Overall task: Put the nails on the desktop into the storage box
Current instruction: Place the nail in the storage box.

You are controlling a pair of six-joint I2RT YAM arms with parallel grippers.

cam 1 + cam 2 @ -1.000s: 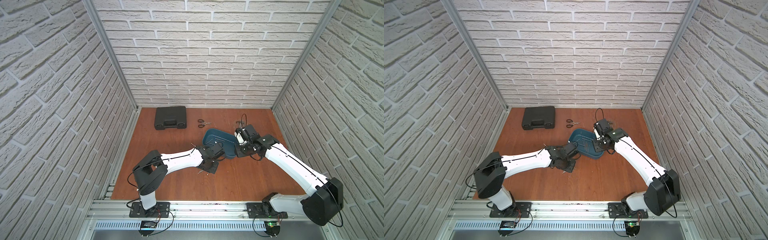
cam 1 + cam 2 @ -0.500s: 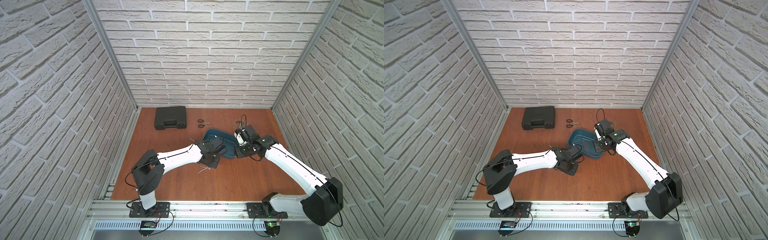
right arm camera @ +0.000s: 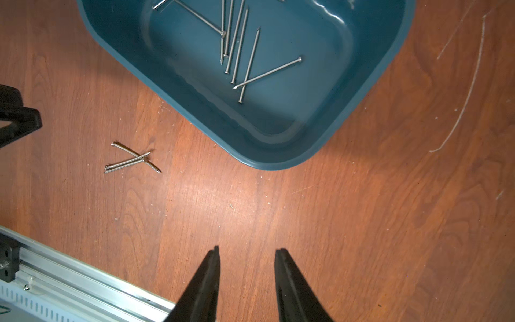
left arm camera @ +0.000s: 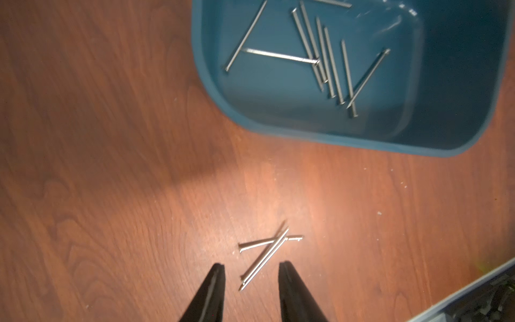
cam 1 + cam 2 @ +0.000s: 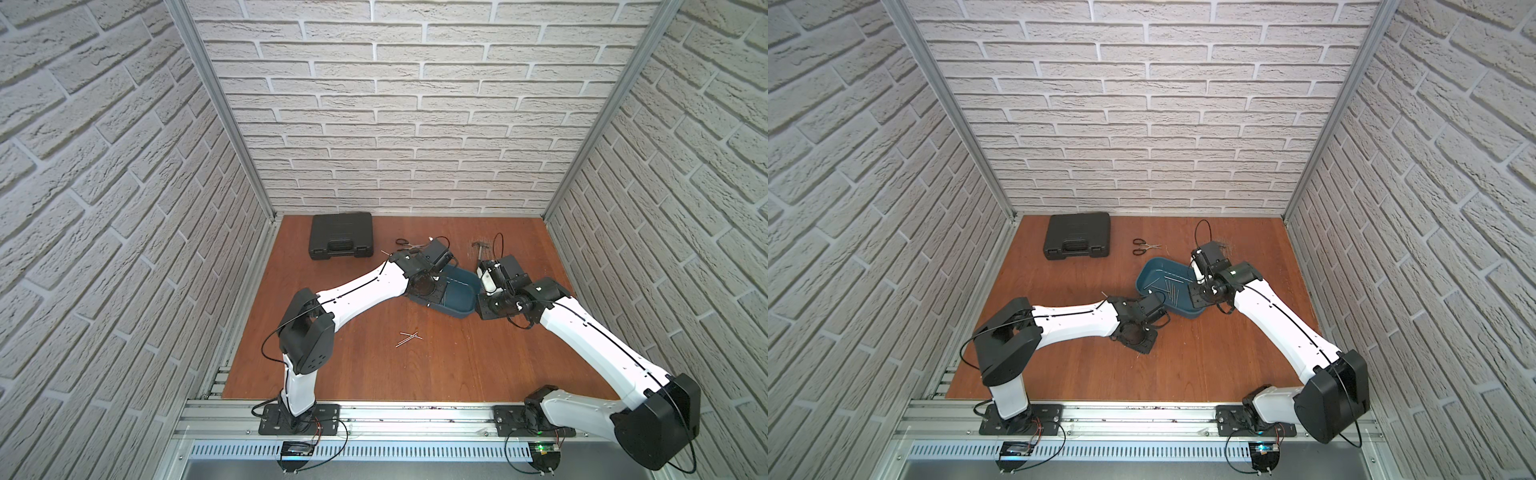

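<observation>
Left hand [image 4: 251,264]: two black fingers spread, nothing pinched between them, held low over the desk [image 4: 111,167]. Just past its tips lie the loose nails [image 4: 264,252], three in number, silvery; two rest side by side and the third crosses them. One end of the pair reaches into the gap between the fingers, and contact cannot be told. Beyond these sits the storage box [image 4: 459,69], a teal plastic tub with rounded corners, flat on the desk and apart from the loose nails. On its floor are the stored nails [image 4: 328,61], roughly nine, most of them bunched nearly parallel with a few lying across. Right hand [image 3: 248,250]: fingers likewise spread and empty, above bare wood near a rounded corner of the storage box [image 3: 306,111]. Its wrist view shows the stored nails [image 3: 239,50] in the tub and the loose nails [image 3: 131,161] off to one side on the desk [image 3: 362,209], which bears pale curved scratches. An aluminium rail [image 3: 69,278] edges the desk there. In a top view the storage box [image 5: 1150,274] stands mid-desk with the right arm [image 5: 1266,316] just beside it. In another the loose nails [image 5: 409,337] lie on the front side of the tub. Toward the back wall are a black case [image 5: 1077,241] and, near it, black-handled scissors [image 5: 1144,246].
</observation>
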